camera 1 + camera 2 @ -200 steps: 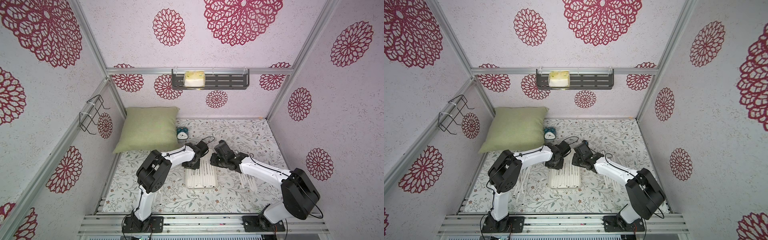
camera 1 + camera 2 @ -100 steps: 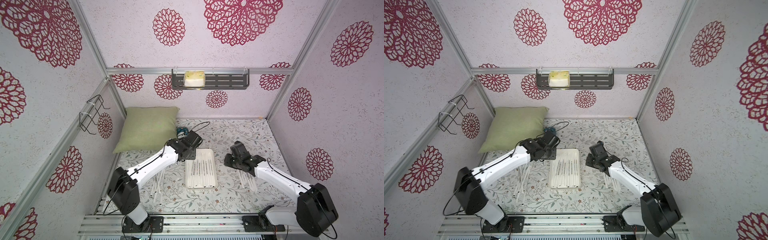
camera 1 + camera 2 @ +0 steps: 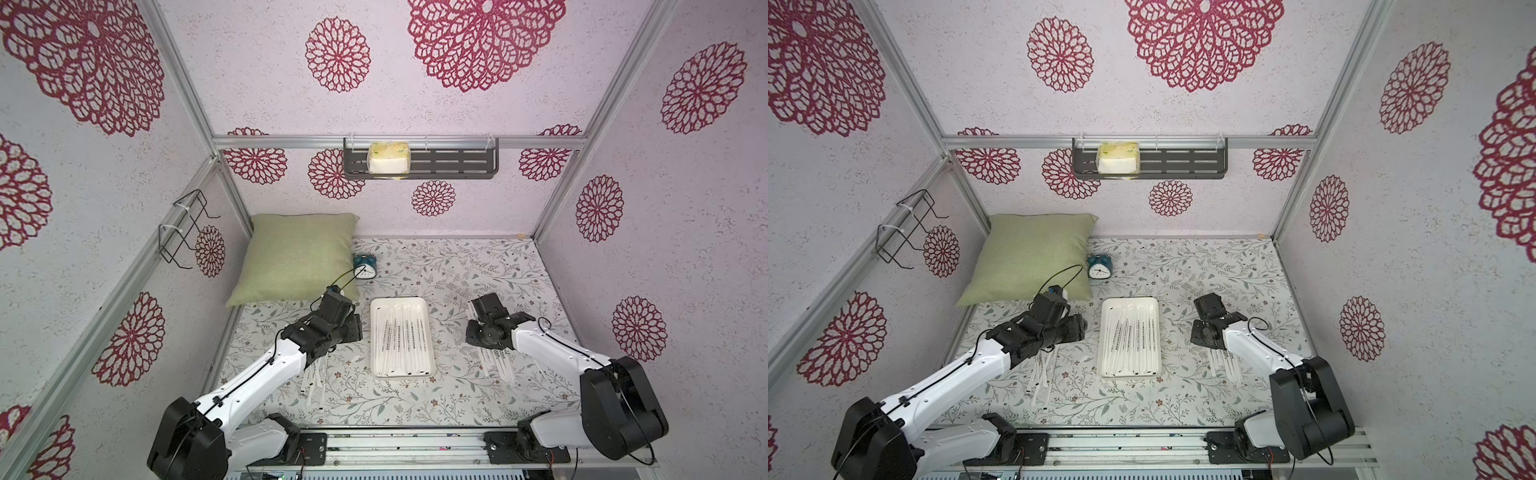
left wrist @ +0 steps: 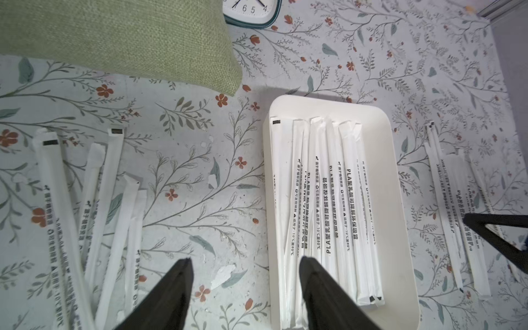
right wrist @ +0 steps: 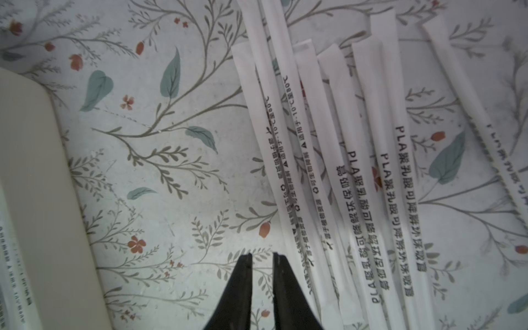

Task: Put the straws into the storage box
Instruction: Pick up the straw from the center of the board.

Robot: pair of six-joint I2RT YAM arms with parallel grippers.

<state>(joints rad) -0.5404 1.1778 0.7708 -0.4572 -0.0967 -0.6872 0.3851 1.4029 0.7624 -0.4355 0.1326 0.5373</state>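
Floral tabletop (image 3: 457, 274): tray (image 3: 430, 365) holds straws (image 3: 401, 336), loose piles either side. Left gripper (image 4: 245, 264) spread wide, empty. Right gripper (image 5: 261, 258) nearly closed, empty, beside pile.

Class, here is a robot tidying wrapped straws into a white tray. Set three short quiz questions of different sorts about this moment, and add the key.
1. True or false: every one of the straws already lies in the storage box.
2. Which thing stands nearest the green pillow? A) alarm clock B) wall shelf C) wire rack
3. Fill in: the left gripper is open and holds ____.

Key: 1 false, loose piles lie on both sides of the tray; 2 A; 3 nothing.
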